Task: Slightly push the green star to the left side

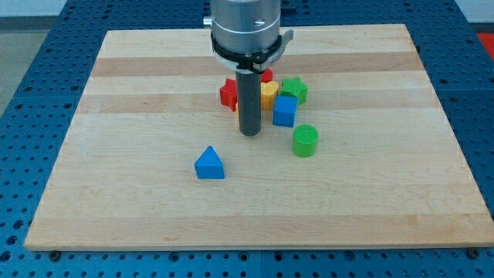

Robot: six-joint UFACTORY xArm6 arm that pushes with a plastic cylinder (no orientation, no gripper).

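Observation:
The green star [295, 89] lies on the wooden board [139, 116] right of centre, near the view's top, touching a yellow block [268, 93] on its left. A blue cube [284, 111] sits just below the star. My tip [250, 133] rests on the board below and left of the star, left of the blue cube. The rod hides part of the yellow block and of a red block [228, 93] to its left. Another red block [267, 76] peeks out above the yellow one.
A green cylinder [305, 140] stands below and right of the blue cube. A blue triangle [209, 164] lies alone towards the view's bottom left of the tip. The board's edges border a blue perforated table [31, 69].

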